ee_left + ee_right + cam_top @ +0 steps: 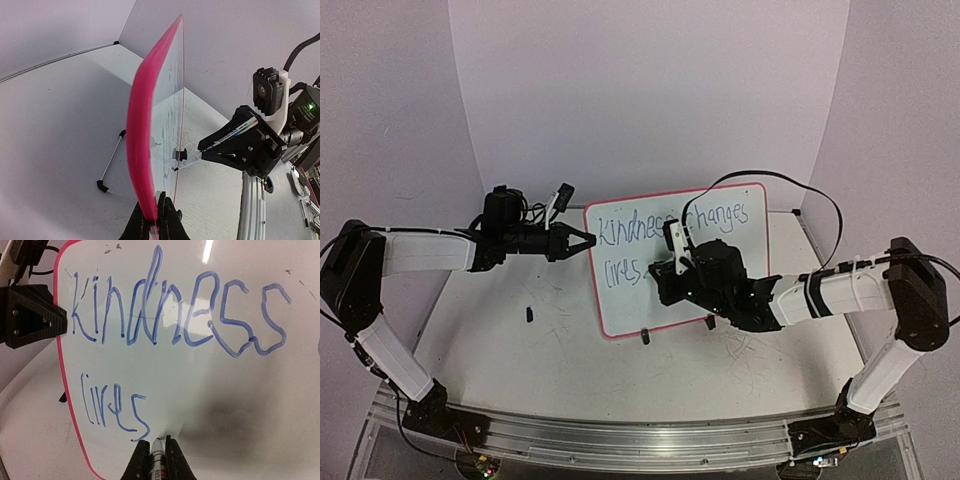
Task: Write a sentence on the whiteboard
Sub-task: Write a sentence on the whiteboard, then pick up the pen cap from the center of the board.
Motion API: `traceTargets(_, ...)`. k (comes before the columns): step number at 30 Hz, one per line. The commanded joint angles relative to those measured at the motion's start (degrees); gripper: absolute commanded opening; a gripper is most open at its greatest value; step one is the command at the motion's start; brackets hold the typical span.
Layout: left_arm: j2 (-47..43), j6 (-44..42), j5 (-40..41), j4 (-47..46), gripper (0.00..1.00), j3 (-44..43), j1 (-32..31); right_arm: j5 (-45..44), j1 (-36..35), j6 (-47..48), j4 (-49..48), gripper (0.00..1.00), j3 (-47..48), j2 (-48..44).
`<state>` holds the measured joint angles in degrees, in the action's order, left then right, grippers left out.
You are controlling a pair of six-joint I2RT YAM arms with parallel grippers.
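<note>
So the right gripper (157, 444) is pinching a marker (157, 457), tip touching the whiteboard (225, 400) just right of the sentence (172, 315)'s second line; left gripper (159, 205)'s clamping the pink edge.

The whiteboard (630, 305) stands up like a wall in the middle of the table (500, 360). The left gripper (586, 241) pinches its left edge, and the right gripper (155, 447), with a marker (158, 462), sits right up against the front. A thin leg (111, 160) sticks out behind. Near the left front, the table is open but for a small black bit (529, 314).
</note>
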<state>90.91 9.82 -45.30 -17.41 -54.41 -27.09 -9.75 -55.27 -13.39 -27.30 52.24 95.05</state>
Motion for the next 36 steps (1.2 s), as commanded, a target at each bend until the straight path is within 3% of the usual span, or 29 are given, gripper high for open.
traceTargets(1, -0.69, -6.37, 2.45, 2.16, 0.00, -1.43, -0.60, -2.50, 0.19, 0.50, -1.42, 0.00, 2.86, 1.42)
traceTargets(7, -0.93, -6.61, 2.80, 2.42, 0.01, -1.38, -0.59, 4.44, 0.16, -0.33, 0.41, 0.00, -0.62, -9.62)
traceTargets(9, -1.28, -6.64, 3.24, 2.62, 0.06, -1.41, -0.59, 6.03, 0.16, -0.36, 2.09, 0.00, -2.25, -14.60)
traceTargets(17, -3.99, -6.66, 6.45, 3.64, 0.40, -1.56, 0.24, -3.12, 0.74, 2.86, 11.11, 0.00, -7.17, -28.04)
traceTargets(24, -10.91, -4.61, 12.46, 8.21, 0.56, -2.89, 0.93, -5.12, 0.95, 4.09, 11.48, 0.00, -9.45, -31.13)
traceTargets(25, -11.99, -3.57, 13.74, 10.35, 0.72, -3.01, 0.97, -5.14, 0.99, 4.31, 11.48, 0.00, -9.59, -31.35)
traceTargets(27, -15.78, -0.02, 17.71, 13.87, 0.82, -1.72, 0.98, -5.04, 0.99, 5.07, 11.48, 0.00, -9.73, -31.77)
traceTargets(31, -24.43, 11.19, 27.60, 25.57, 0.84, 4.20, 0.93, -4.85, 1.01, 6.55, 11.48, 0.00, -10.04, -32.29)
traceTargets(36, -26.61, 24.39, 36.05, 42.20, 0.74, 7.25, 0.89, -3.29, 1.05, 7.79, 11.48, 0.00, -9.58, -31.52)
